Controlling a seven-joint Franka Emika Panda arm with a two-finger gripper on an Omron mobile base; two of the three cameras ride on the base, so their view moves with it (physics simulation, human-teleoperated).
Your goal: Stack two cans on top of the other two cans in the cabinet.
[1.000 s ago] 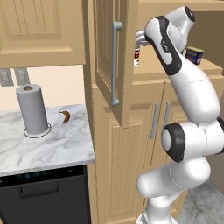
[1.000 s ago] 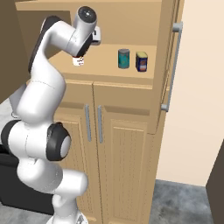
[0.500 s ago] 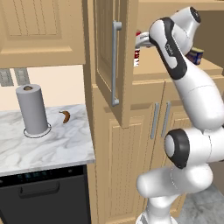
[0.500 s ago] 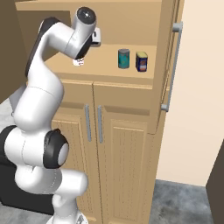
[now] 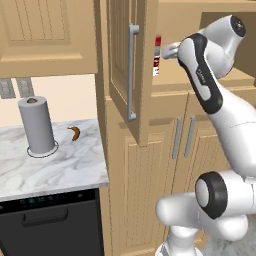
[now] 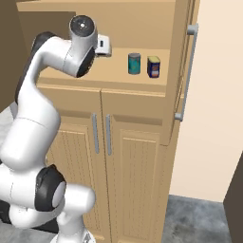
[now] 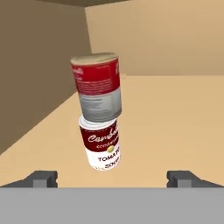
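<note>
In the hand view, one red-and-white can [image 7: 97, 86] stands on top of another red-and-white can [image 7: 101, 143], leaning slightly to the left. My gripper [image 7: 112, 179] is open just short of the stack, with its fingertips [image 7: 43, 178] wide apart and holding nothing. From the left base, that stack [image 5: 157, 55] peeks out past the door edge, with the gripper [image 5: 166, 50] beside it. The slim teal can [image 6: 135, 63] and the squat navy tin [image 6: 153, 67] stand side by side on the cabinet shelf [image 6: 118, 78], right of the gripper [image 6: 105, 46].
The cabinet door [image 5: 122, 75] with its grey bar handle [image 5: 131, 72] hangs open left of the arm. On the marble counter [image 5: 75, 160] stand a paper towel roll [image 5: 36, 125] and a small brown thing [image 5: 74, 133]. Closed lower doors [image 6: 118, 161] are beneath the shelf.
The arm's upper links have swung down and to the right in the left base view. The hand stays near the stacked cans at the shelf's left end. The teal can and navy tin have not moved.
</note>
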